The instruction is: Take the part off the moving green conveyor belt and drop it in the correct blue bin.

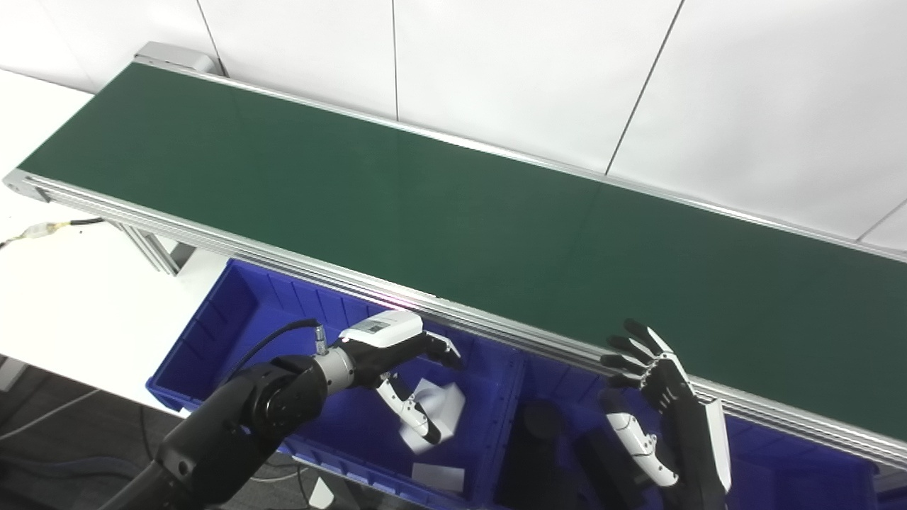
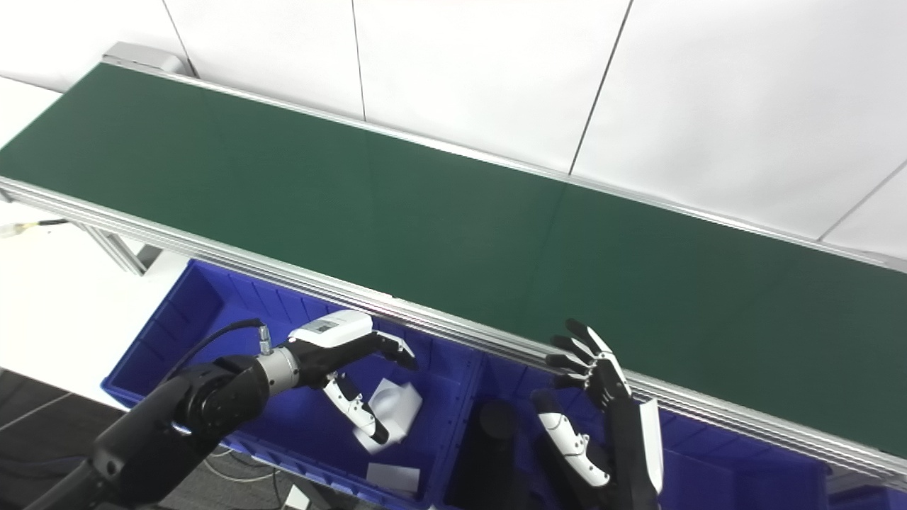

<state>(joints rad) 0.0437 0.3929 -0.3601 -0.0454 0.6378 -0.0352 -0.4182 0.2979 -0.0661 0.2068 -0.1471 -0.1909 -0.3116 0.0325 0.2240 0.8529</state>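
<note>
Lower left of the frame: left robot hand over the left blue bin, fingers and thumb parted, nothing gripped. Just beneath the thumb, a white part tilted and blurred, seemingly dropping into that bin; contact with the thumb impossible to tell. Below it, near the bottom edge, a second white part lying flat on the bin floor.

Across the middle, running from upper left to right edge: green conveyor belt, bare, no part on it anywhere in view.

Lower right: right robot hand raised at the belt's near rail, fingers spread wide, empty. Under it, the second blue bin, holding dark parts.

Possible trouble from here, as judgement only:
- Tumbling white part striking the divider wall and bouncing toward the dark-part bin, given its tilt.
- Left thumb catching the falling part if withdrawn too soon.
- Right fingers, so near the rail, snagging the belt edge on a reach.
</note>
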